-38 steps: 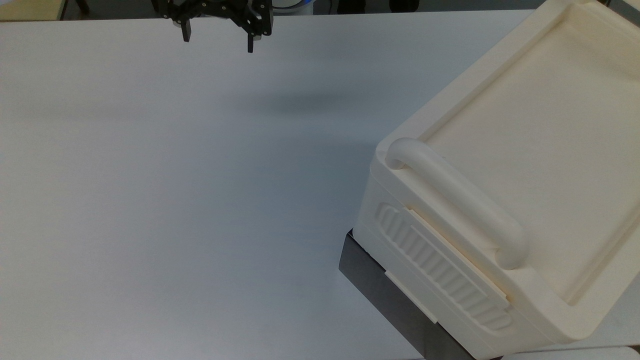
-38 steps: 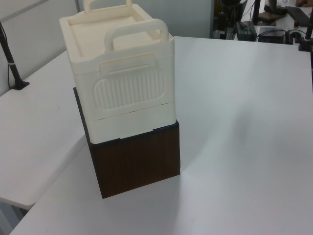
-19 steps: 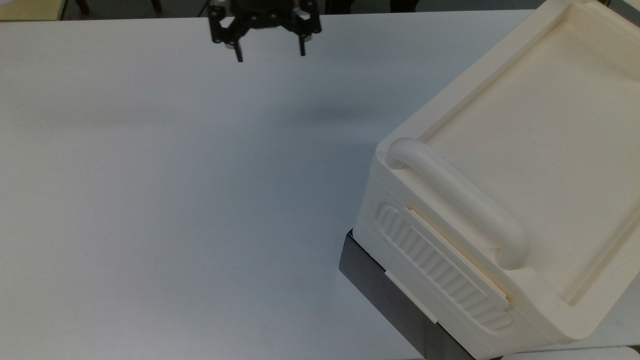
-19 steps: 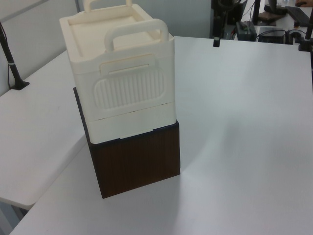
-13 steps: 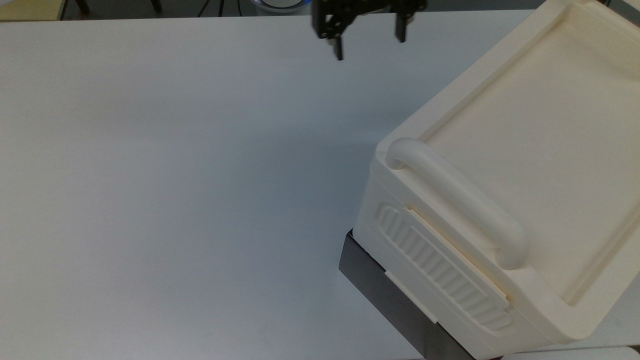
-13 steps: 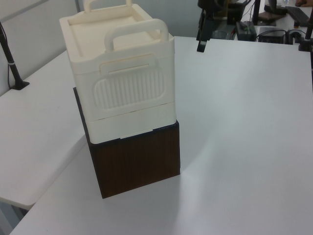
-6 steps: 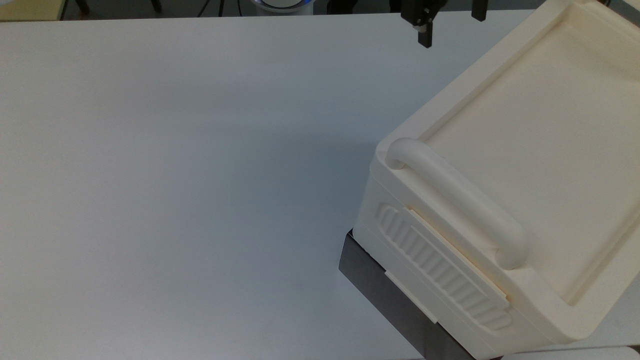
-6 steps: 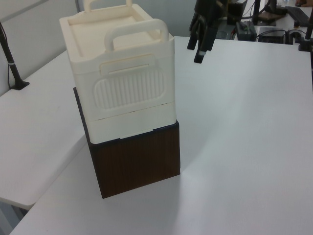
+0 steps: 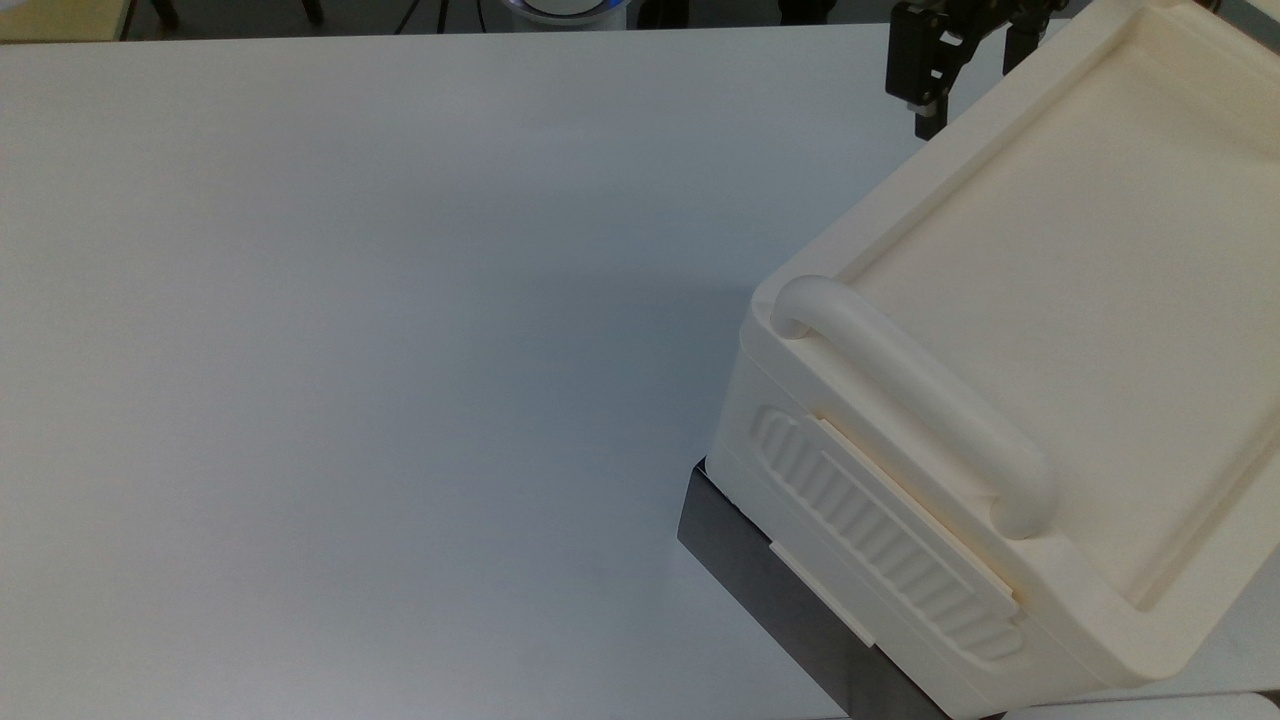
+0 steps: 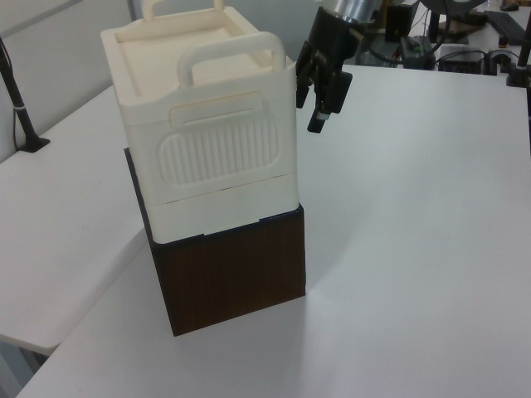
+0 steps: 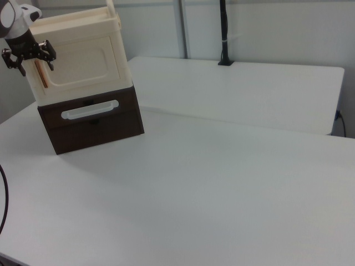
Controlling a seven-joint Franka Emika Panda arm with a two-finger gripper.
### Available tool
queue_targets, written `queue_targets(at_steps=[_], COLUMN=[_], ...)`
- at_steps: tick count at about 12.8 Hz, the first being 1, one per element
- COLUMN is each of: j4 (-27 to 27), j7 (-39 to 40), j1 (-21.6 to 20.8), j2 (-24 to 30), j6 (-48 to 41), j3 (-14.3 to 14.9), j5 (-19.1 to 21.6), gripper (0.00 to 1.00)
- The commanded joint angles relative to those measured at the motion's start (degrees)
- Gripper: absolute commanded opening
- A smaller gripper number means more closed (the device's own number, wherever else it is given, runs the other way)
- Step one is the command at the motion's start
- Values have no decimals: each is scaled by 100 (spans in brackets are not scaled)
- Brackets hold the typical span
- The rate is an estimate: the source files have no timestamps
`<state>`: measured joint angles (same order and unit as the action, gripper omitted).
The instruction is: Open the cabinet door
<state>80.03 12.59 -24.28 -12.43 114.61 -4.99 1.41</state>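
Note:
The cream cabinet (image 9: 1050, 300) stands on a dark brown drawer box (image 10: 232, 274). In the right view its cabinet door (image 11: 80, 58) faces the camera, shut flat, with a copper-coloured strip (image 11: 40, 73) down its left edge. My gripper (image 11: 29, 60) hangs open in front of that strip edge, apart from the door as far as I can tell. In the top view the gripper (image 9: 968, 92) is at the cabinet's far corner, one finger partly hidden behind the rim. The left view has the gripper (image 10: 309, 112) just right of the cabinet's upper corner.
A thick handle bar (image 9: 910, 400) tops the cabinet above a ribbed side panel (image 10: 217, 153). The drawer box has a white handle (image 11: 89, 111). Black clamped poles (image 11: 224, 33) (image 10: 21, 108) stand on a neighbouring table. The white table (image 9: 350, 350) spreads wide to the top view's left.
The gripper travelled from the top view's upper left across to the right and ended up beside the cabinet's far corner, staying open. The cabinet has not moved.

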Motion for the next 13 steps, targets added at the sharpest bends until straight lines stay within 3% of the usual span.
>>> queue_targets(at_steps=[1, 3, 6, 13], j4=[-58, -58, -41, -76], j7=[856, 956, 833, 464], j1=[11, 20, 55, 81], j2=[-84, -93, -85, -181], j6=[176, 176, 167, 359], j3=[-29, -29, -29, -29], j5=[70, 166, 498, 624], gripper=[79, 61, 47, 43])
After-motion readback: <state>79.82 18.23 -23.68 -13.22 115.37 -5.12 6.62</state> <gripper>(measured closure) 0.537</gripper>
